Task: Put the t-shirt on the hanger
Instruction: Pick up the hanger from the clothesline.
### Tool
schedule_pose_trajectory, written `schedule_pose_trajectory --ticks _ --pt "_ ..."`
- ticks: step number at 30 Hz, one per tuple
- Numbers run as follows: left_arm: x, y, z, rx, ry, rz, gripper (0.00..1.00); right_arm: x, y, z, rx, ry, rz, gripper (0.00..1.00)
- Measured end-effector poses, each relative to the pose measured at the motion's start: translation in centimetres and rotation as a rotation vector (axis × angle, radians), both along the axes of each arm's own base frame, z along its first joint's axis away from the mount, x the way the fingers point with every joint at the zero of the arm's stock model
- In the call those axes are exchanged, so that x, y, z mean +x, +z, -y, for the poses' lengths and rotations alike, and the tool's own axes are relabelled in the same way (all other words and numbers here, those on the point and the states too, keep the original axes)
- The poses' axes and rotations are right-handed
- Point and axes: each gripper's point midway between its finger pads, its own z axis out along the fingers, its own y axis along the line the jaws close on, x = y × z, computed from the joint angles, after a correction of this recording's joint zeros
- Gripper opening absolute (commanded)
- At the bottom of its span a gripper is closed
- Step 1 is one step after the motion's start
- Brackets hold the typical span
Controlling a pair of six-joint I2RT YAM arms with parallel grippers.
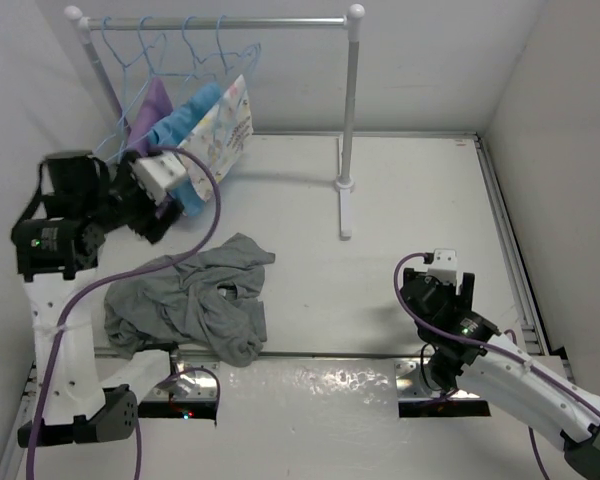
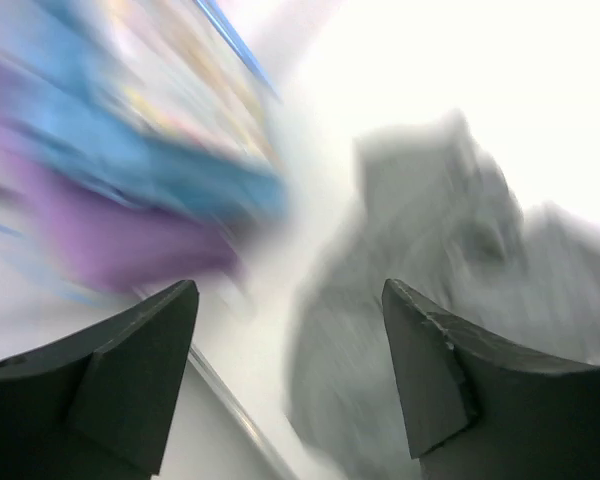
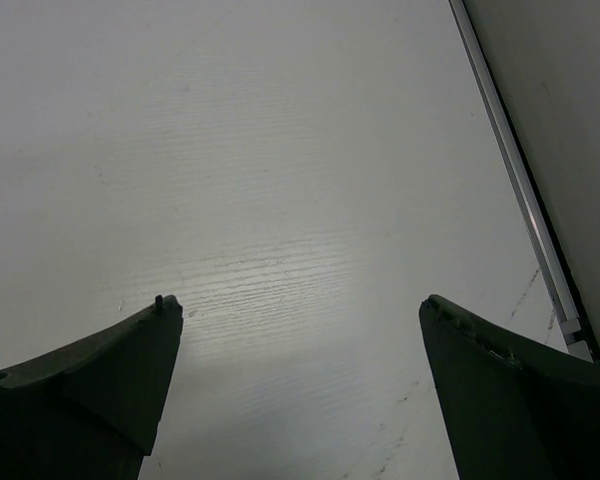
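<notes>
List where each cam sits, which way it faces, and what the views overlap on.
Top external: above and behind, looking down on the table; left arm and right arm show.
Left wrist: blurred, facing the t-shirt, purple cloth, blue cloth; open left tool shows.
Right wrist: facing down at table and edge rail; open right tool shows.
Shared: top external and left wrist both see the t-shirt and cloths.

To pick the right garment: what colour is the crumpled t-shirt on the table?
Grey. The t-shirt shows best in the top external view; the left wrist view is blurred.
</notes>
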Motion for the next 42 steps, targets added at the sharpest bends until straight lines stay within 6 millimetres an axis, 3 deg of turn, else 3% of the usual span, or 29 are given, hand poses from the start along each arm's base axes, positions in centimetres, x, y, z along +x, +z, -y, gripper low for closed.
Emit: schedule_pose_trajectory --ticks 4,9,12,18,21,24,27,29,37,40,42 --pt "2.4 12.5 2.5 -0.215 0.014 0.354 0.77 0.0 -0.2 -0.1 -0.008 0.005 -0.014 0.99" --pt "3.0 20.4 4.5 -0.441 -0.001 0.526 0.77 0.0 -0.5 -0.1 -0.019 0.008 -0.029 0.99" --pt "4.9 22.7 4.9 -0.538 0.004 0.556 0.76 0.0 -0.5 -0.1 -0.018 0.008 -0.028 0.99" --pt "11.6 22.0 5.1 -0.656 0.077 0.487 0.71 0.0 -0.5 -0.1 -0.018 0.007 -0.028 0.99" --pt "16.3 18.8 5.8 -0.665 0.124 0.395 0.7 0.0 -0.5 -0.1 -0.019 0.007 -0.029 0.99" --pt "19.3 15.2 8.0 -0.647 0.142 0.3 0.7 0.0 -0.6 -0.1 -0.023 0.007 -0.034 0.99" --pt "20.9 13.0 10.2 -0.614 0.154 0.257 0.7 -0.1 -0.6 -0.1 -0.026 0.007 -0.037 0.99" --pt "21.7 12.6 11.1 -0.597 0.169 0.258 0.69 -0.1 -0.6 -0.1 -0.027 0.007 -0.038 0.99" --pt "24.8 12.5 9.0 -0.521 0.309 0.342 0.65 -0.1 -0.6 -0.1 -0.026 0.007 -0.037 0.99" --pt "25.4 11.5 9.5 -0.499 0.305 0.328 0.65 -0.1 -0.6 -0.1 -0.026 0.007 -0.037 0.99" --pt "25.8 10.6 9.9 -0.49 0.3 0.313 0.6 -0.1 -0.6 -0.1 -0.026 0.007 -0.037 0.99"
